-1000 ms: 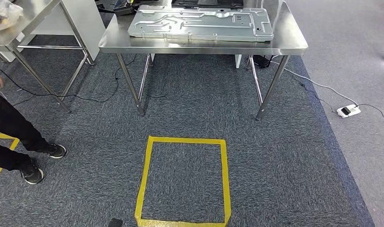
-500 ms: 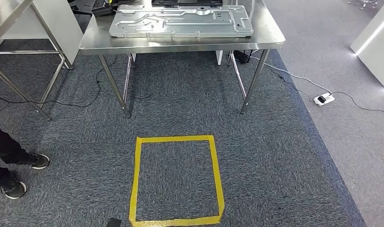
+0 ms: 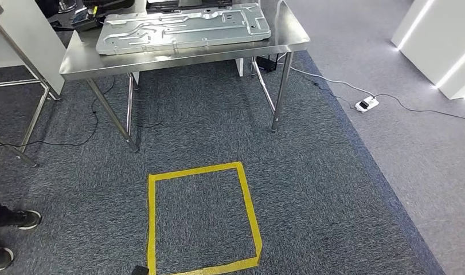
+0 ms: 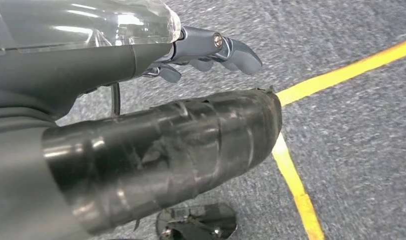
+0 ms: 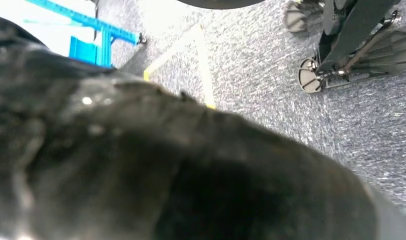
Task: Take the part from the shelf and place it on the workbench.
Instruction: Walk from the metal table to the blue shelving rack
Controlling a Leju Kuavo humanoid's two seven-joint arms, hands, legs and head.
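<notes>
In the head view, one metal part [image 3: 181, 28] is seen lying flat on one steel workbench [image 3: 178, 54] at upper left; one yellow tape square [image 3: 201, 217] is marked on the carpet below. In the left wrist view, the left hand [image 4: 155, 140] is seen with fingers [image 4: 226, 50] loosely apart, nothing held. In the right wrist view, the right hand [image 5: 165, 165] is blurred (finger state cannot be told).

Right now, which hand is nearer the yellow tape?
Left, probably. The left hand hangs close over the tape; the right hand hangs with tape farther off across carpet.
</notes>
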